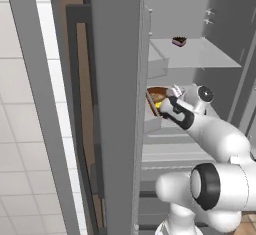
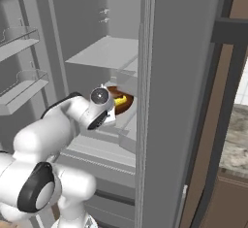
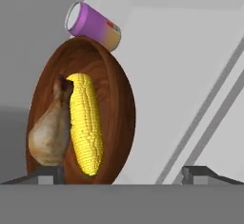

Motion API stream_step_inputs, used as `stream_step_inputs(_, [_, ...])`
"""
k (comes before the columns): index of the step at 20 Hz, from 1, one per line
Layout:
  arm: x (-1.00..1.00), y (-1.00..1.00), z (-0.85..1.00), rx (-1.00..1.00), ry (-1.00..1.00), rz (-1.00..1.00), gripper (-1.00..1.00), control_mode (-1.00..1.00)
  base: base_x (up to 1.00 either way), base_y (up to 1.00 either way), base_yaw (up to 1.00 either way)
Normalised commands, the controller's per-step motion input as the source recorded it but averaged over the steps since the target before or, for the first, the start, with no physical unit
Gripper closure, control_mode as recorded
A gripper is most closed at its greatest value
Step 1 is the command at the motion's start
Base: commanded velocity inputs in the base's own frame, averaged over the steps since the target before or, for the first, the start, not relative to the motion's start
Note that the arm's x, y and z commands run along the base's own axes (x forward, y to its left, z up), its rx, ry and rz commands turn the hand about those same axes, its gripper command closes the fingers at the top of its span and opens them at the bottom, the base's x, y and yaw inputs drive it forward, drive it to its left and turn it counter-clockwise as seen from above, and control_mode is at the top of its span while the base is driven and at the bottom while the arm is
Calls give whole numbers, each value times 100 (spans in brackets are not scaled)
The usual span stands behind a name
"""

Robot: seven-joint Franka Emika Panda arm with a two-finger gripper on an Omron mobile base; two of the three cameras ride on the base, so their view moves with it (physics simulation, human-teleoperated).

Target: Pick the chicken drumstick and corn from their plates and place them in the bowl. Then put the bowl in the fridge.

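Fingertips (image 3: 50, 173) at the near edge, jaws wide, holding nothing. Just beyond, bowl (image 3: 83, 113) on a shelf (image 3: 181, 75) inside the fridge (image 1: 115, 104), with corn (image 3: 86, 123) and drumstick (image 3: 50, 135) side by side in it, touching. Purple can (image 3: 93, 25) close behind the rim. Best to draw the gripper (image 3: 124, 173) straight back, without tilting, away from bowl and can.

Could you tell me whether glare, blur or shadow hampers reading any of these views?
Hand view: sharp, evenly lit; bowl glossy, corn and drumstick crisp. Left base view: flat light, fridge door hides part of the bowl. Right base view: interior evenly lit, no glare.
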Motion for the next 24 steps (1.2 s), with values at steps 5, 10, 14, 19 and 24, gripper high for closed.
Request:
stream_step_inputs(5, [-56, 0, 31, -17, 8, 0, -100, -100, 0, 0, 0])
stream_step_inputs(10, [-72, -6, 17, -17, 5, 9, -100, -100, 0, 0, 0])
stream_step_inputs(14, [-85, -14, 7, -18, 0, 20, -100, -100, 0, 0, 0])
stream_step_inputs(19, [-90, -8, 0, -20, 0, 28, -100, -100, 0, 0, 0])
stream_step_inputs(24, [-93, 3, 0, -22, 0, 20, -100, -100, 0, 0, 0])
